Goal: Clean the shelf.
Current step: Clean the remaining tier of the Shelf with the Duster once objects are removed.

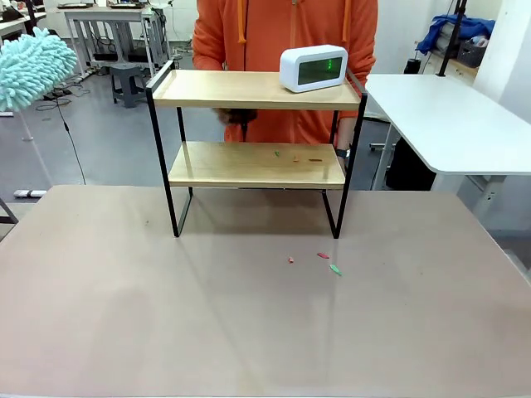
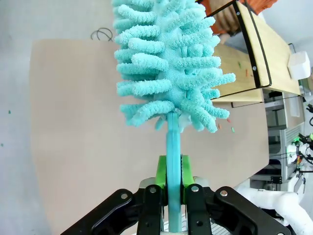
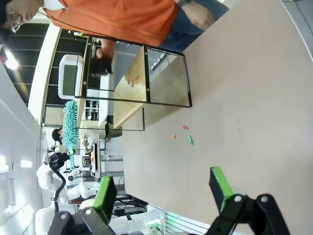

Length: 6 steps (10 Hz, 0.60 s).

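The shelf stands at the far middle of the beige table, two wooden boards in a black frame; it also shows in the left wrist view and sideways in the right wrist view. Small coloured scraps lie on its lower board. A white digital clock sits on the top board. My left gripper is shut on the handle of a teal fluffy duster, whose head shows at the far left. My right gripper hangs open above the table, nothing between its fingers.
More scraps lie on the table in front of the shelf. A person in an orange hoodie stands behind the shelf. A white table stands at the right rear.
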Available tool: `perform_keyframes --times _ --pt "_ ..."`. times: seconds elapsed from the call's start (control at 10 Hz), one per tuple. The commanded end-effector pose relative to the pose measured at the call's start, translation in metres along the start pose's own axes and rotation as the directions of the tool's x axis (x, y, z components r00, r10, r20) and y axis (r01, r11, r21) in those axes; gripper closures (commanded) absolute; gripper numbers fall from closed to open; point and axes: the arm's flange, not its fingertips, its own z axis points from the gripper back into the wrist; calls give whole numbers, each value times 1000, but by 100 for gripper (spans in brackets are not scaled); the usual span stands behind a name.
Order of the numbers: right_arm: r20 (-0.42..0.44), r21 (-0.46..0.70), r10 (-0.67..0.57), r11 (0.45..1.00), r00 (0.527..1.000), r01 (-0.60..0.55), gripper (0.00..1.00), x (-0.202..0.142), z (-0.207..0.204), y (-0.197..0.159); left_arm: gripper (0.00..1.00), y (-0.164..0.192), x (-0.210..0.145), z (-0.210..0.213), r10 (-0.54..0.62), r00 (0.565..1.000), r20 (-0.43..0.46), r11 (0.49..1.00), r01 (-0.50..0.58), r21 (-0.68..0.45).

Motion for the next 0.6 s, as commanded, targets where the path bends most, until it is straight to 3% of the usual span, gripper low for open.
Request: perform_keyframes --times 0.0,0.3,0.5 --pt "20 27 26 999 999 -26 0 2 -2 0 87 -2 1 2 11 1000 -1 1000 -11 6" --pt "20 27 26 999 999 -26 0 2 -2 0 87 0 0 0 0 1000 0 1000 0 0" --pt "20 27 26 999 999 -26 0 2 -2 0 87 -19 -29 32 -63 996 -70 997 59 -52"
